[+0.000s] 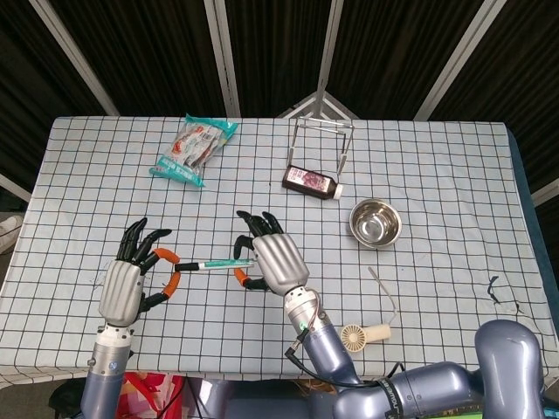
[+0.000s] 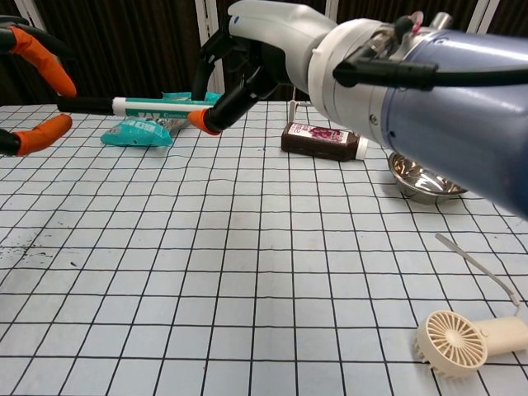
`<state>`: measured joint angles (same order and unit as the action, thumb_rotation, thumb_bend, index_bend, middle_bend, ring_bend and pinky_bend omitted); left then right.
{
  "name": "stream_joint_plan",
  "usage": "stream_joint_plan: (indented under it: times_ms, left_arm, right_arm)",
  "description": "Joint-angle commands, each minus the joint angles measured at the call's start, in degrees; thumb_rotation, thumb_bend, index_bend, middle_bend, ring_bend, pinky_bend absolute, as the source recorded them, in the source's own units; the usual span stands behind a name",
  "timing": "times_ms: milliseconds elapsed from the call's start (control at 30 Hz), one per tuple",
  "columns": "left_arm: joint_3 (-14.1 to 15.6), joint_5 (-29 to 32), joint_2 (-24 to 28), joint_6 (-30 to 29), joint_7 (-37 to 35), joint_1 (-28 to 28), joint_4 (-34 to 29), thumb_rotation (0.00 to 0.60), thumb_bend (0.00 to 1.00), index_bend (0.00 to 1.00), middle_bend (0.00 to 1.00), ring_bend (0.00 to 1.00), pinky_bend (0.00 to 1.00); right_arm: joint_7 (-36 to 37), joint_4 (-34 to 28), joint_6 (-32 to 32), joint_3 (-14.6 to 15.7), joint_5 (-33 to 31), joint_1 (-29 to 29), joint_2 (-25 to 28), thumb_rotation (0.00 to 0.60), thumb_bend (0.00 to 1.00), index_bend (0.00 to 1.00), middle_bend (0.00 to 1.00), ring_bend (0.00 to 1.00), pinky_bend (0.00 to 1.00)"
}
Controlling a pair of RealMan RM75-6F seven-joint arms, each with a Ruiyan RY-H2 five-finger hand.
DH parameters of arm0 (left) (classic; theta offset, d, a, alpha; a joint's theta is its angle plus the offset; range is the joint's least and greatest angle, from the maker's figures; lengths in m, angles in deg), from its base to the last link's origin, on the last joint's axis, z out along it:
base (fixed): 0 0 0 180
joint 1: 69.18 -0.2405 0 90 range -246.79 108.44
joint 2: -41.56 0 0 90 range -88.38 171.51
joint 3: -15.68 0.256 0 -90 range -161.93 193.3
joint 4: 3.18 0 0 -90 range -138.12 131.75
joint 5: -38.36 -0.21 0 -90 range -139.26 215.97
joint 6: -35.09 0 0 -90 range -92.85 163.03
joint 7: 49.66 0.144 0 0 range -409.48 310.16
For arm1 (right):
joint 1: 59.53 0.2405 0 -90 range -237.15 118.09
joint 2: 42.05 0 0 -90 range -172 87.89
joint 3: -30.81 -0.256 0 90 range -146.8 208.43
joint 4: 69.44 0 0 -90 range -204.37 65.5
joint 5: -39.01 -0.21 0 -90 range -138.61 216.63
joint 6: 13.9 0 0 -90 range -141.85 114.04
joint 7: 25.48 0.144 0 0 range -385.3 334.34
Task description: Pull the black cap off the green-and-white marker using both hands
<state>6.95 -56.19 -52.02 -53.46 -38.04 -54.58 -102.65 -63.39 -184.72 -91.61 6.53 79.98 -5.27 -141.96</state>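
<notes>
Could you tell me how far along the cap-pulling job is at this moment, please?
Done: the right hand holds the green-and-white marker off the checked tablecloth, level. In hand: the left hand is at the black cap, its orange-tipped fingers open above and below it, no grip visible yet. Left: grip the cap and pull; it is still on.
</notes>
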Motion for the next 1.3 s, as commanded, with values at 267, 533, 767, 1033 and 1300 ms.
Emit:
stream_joint_plan:
  times_ms: [267,533,767,1033,1300]
  left_arm:
    - [0.0,0.2,-0.7,0.3,0.4,0.7,0.2,0.6,0.48,0.49,0.21,0.0,0.0]
    - [-0.1,0.1,-1.9,0.9,0.6,1.8,0.6,0.6,0.48,0.51,0.22,0.0,0.0]
    - [0.0,-0.5,-2.4,0.0,1.0,2.0,0.9,0.6,0.48,0.52,0.23,0.0,0.0]
    - [0.0,0.1,-2.5,-0.3,0.9,1.9,1.3,0.6,0.48,0.53,0.23,0.0,0.0]
    - [0.1,0.5,-2.9,-0.2,0.3,2.1,2.1,0.6,0.54,0.54,0.23,0.0,0.0]
  right_arm:
    - [0.4,-0.2,-0.1,0.2,0.1,0.1,0.4,0.6,0.5,0.71,0.11,0.13,0.0]
    - [1.2,-0.6,-0.2,0.6,0.2,-0.3,1.0,0.6,0.5,0.71,0.11,0.13,0.0]
    - [2.2,-0.1,0.1,1.0,0.6,-0.6,1.0,0.6,0.5,0.71,0.11,0.13,0.0]
    - [2.6,0.1,0.1,1.1,1.0,-0.6,1.0,0.6,0.5,0.72,0.11,0.13,0.0]
    - [2.7,0.2,0.0,1.3,0.8,-0.8,1.1,0.6,0.5,0.72,0.11,0.13,0.0]
